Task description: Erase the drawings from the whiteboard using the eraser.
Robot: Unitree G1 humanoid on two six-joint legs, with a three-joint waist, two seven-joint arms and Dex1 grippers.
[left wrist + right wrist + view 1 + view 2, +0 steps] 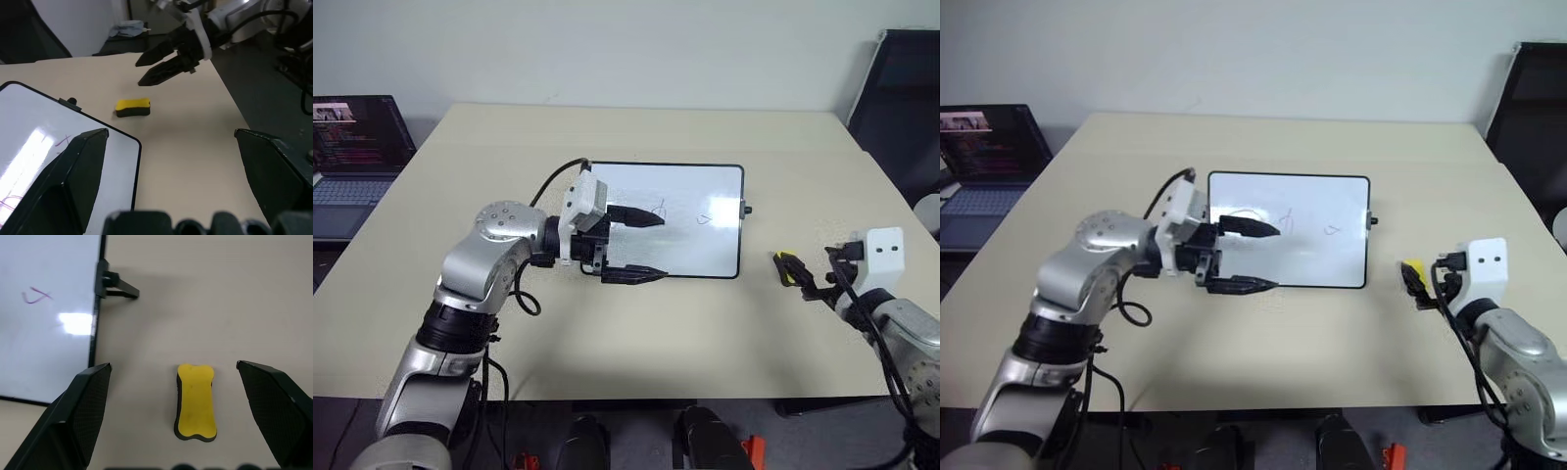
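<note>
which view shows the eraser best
The right wrist view: the eraser lies whole on the table between the open right gripper's fingers, yellow top and dark edge plain. The left wrist view shows it smaller, beside the whiteboard. In the head views the right gripper partly hides it.

laptop: open, beyond the table's far left corner
chair: dark, beyond the table's far right corner
table: beige

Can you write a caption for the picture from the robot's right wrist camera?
Open right gripper poised over the yellow eraser lying on the table beside the whiteboard.
</note>
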